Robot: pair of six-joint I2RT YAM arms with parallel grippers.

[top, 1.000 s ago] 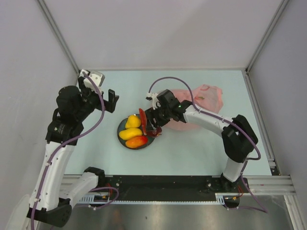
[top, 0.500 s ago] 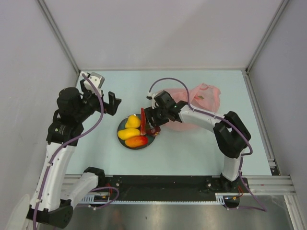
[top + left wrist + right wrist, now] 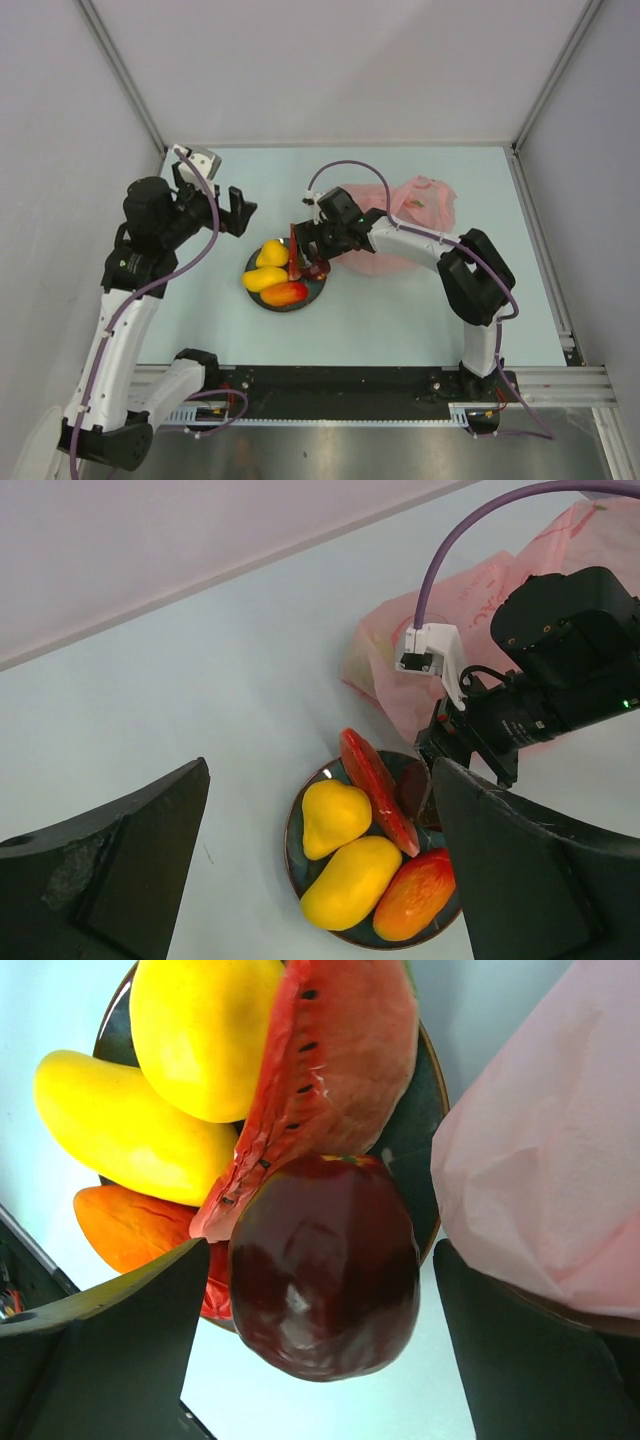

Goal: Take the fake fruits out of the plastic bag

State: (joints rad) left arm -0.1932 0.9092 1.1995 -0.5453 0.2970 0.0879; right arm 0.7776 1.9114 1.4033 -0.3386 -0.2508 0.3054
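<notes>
Fruit: glossy, rounded dark red piece (image 3: 325,1265) at plate's (image 3: 412,1130) 3 o'clock edge | right jaws spread wide, flanking it | left jaws spread wide

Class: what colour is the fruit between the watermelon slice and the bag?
The fruit is dark red, clearest in the right wrist view.

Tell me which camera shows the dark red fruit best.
The right wrist view: the dark red fruit fills the frame, beside the watermelon slice at the plate's rim. The left wrist view shows only a sliver behind the slice; in the top view the right hand mostly covers it.
</notes>
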